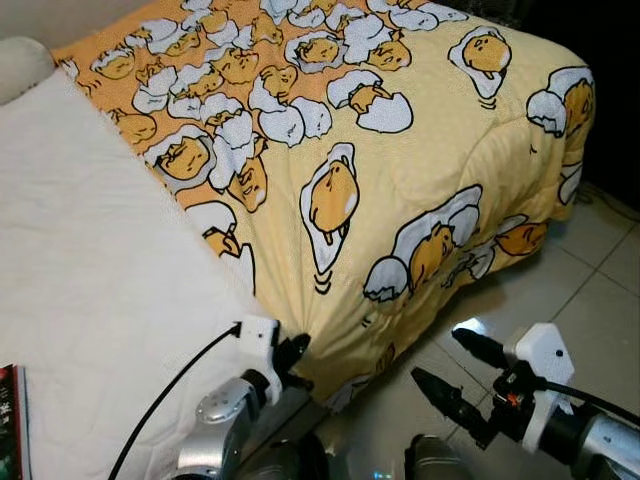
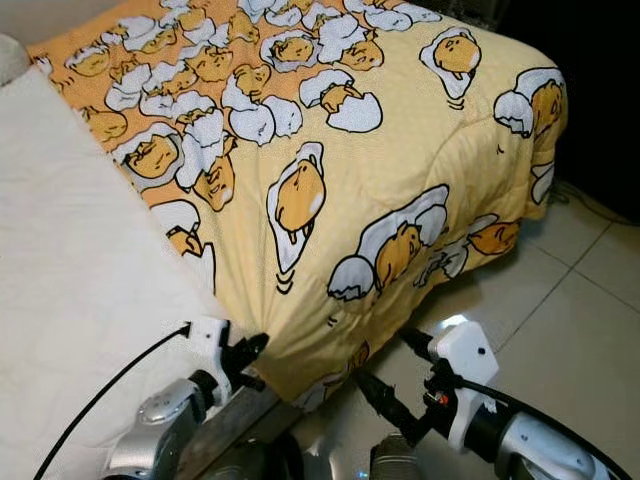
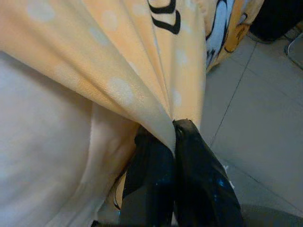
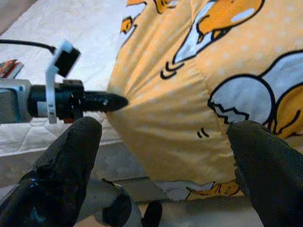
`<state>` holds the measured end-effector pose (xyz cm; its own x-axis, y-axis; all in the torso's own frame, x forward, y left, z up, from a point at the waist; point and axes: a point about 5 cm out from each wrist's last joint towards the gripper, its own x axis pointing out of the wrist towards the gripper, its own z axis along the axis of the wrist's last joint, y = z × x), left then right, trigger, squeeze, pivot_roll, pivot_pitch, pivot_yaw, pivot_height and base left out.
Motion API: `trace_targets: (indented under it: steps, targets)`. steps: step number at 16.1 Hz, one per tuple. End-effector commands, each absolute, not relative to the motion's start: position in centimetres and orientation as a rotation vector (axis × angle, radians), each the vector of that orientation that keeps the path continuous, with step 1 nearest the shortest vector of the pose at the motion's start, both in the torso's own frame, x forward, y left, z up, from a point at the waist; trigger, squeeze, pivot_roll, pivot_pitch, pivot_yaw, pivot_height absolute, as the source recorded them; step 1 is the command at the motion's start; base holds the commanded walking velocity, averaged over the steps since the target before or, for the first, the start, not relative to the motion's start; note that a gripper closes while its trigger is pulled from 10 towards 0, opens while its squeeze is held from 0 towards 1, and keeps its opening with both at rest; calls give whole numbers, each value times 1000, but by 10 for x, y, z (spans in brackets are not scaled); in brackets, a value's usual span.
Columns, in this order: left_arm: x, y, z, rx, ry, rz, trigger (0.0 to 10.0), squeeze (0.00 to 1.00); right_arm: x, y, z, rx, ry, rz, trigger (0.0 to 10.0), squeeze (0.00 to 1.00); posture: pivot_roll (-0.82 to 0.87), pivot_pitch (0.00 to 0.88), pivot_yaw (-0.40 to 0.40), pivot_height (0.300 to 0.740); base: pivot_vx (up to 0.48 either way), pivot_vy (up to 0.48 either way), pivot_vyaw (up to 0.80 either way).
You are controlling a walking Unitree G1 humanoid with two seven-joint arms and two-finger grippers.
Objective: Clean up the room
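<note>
A yellow quilt (image 1: 400, 170) printed with egg cartoons covers the far part of the bed and hangs over its side toward the floor. My left gripper (image 1: 297, 349) is shut on the quilt's near corner at the bed's edge; the left wrist view shows cloth (image 3: 156, 94) pinched between the two black fingers (image 3: 151, 175). My right gripper (image 1: 448, 366) hovers open above the floor beside the hanging quilt edge, its fingers (image 4: 61, 161) wide apart with nothing between them.
A bare white mattress pad (image 1: 90, 300) fills the near left of the bed. A book's red and black edge (image 1: 10, 420) lies at the lower left. Pale floor tiles (image 1: 590, 290) run along the bed's right side. A black cable (image 1: 170, 390) trails from my left wrist.
</note>
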<state>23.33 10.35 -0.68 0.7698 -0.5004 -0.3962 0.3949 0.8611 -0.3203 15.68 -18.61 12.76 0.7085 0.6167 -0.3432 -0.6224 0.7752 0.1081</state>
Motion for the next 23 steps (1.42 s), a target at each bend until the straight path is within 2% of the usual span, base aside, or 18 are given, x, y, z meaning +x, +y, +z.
trace_targets:
  steps: [1, 5, 6, 7, 10, 11, 12, 14, 17, 19, 23]
  targets:
    - [208, 95, -30, -236, 640, -537, 10000, 1000, 154, -183, 130, -6, 366, 702, 10000, 0, -297, 188, 185, 740, 0, 0, 0]
    - [208, 108, -23, -135, 632, -513, 10000, 1000, 154, -186, 128, 0, 371, 679, 10000, 0, -286, 161, 177, 740, 0, 0, 0]
    - [205, 115, -21, -104, 621, -504, 10000, 0, 155, -185, 128, 7, 363, 662, 10000, 0, -288, 142, 175, 740, 0, 0, 0]
    - [203, 118, -20, -88, 612, -500, 10000, 0, 155, -185, 128, 10, 360, 656, 10000, 0, -288, 142, 175, 740, 0, 0, 0]
    - [212, 130, 12, -77, 443, -462, 10000, 0, 159, -183, 128, 61, 344, 594, 10000, 0, -284, 116, 164, 740, 0, 0, 0]
    - [225, 136, 57, -69, 269, -411, 10000, 0, 171, -186, 126, 57, 307, 446, 10000, 0, -257, 79, 153, 740, 0, 0, 0]
    - [228, 137, 72, -60, 230, -395, 10000, 0, 177, -189, 124, 69, 286, 366, 10000, 0, -251, 65, 151, 740, 0, 0, 0]
    - [235, 138, 90, -38, 174, -359, 10000, 0, 185, -184, 125, 35, 239, 331, 10000, 0, -241, 30, 147, 740, 0, -399, 0]
    - [248, 143, 106, 12, 159, -277, 10000, 0, 200, -182, 125, 81, 195, 236, 10000, 0, -184, 0, 122, 740, 0, -480, 454]
    - [253, 161, 115, 42, 161, -157, 10000, 0, 210, -182, 117, 98, 201, 182, 10000, 0, -140, 0, 95, 740, 0, -480, 800]
    - [251, 181, 117, 86, 194, -31, 10000, 0, 224, -184, 109, 92, 216, 142, 10000, 0, -96, 0, 65, 740, 0, -480, 800]
